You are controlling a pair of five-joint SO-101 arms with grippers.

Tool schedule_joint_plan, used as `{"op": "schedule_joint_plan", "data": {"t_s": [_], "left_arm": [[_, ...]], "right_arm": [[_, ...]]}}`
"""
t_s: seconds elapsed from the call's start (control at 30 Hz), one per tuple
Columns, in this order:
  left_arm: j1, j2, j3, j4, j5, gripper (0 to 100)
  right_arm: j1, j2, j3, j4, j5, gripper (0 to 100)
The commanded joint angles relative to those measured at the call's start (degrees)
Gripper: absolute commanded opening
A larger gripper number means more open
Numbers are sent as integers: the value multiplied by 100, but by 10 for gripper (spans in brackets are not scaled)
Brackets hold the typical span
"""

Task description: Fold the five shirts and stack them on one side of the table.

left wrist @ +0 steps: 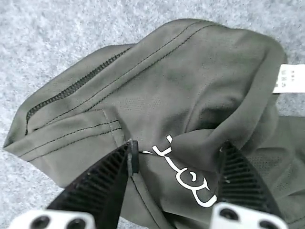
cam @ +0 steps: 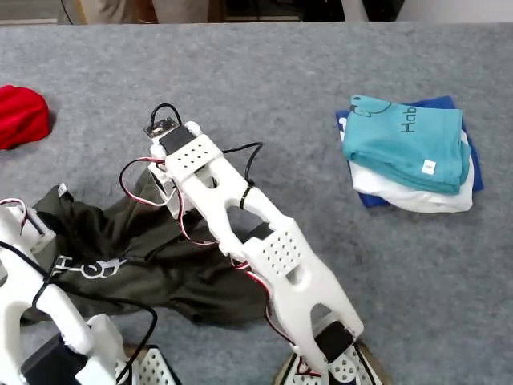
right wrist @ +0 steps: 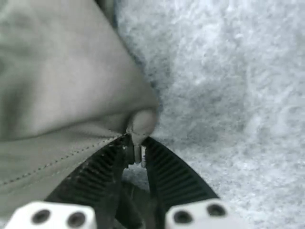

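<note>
— How did the right fingers (right wrist: pixel 137 151) stand?

— Pressed together on a small pinch of the olive shirt (right wrist: pixel 57 95). A rounded nub of cloth poked out just past their tips, and the grey surface (right wrist: pixel 228 86) lay right beside that pinch.

— And the left fingers (left wrist: pixel 119 164)?

— Spread wide, with nothing clamped. They straddled a raised fold of the same shirt, one tip against a stitched seam and the other beside the white print (left wrist: pixel 188 183). A white label (left wrist: pixel 285 78) stuck out at the shirt's edge.

— Where did that shirt lie on the whole?

— Crumpled on the near left part of the surface. The right arm (cam: pixel 264 241) stretched over its right side to its far edge, where the pinch was held. The left fingers were over its left part.

— What room was there around it?

— A broad stretch of grey surface ran from the olive shirt to the stack (cam: pixel 409 152), and the two were well apart. More grey ran beyond the shirt to the far edge of the surface.

— How was the stack made up?

— It sat on the right side, short of the far edge. A folded teal shirt (cam: pixel 401 144) lay on top, with a white shirt (cam: pixel 417 196) under it. A blue shirt (cam: pixel 474 164) at the bottom showed past their edges.

— Anything else?

— A red shirt (cam: pixel 20 116) lay bunched at the left, apart from the olive one and cut off by the edge of the high view.
</note>
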Motion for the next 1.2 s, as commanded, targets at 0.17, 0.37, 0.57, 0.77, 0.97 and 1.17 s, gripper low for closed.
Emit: {"op": "schedule_joint_plan", "data": {"t_s": [0.17,0.37,0.57,0.77,0.97,1.17], "left_arm": [[-149,-224,-185,-62,9,274],[-967,-163,-1152,-62,202,278],[-1046,136,-1037,-527,299,275],[-1020,927,-888,-1380,1556,277],[-387,1991,-1776,-967,2110,277],[598,3143,-3640,492,2637,275]], "right_arm": [[224,-154,-1824,536,-44,2],[629,-699,-3011,510,-44,2],[1490,-813,-4541,281,-264,2],[2000,-664,-4637,35,-387,2],[2062,602,-4514,-18,-457,2],[2062,2044,-4901,-185,-422,2]]}}
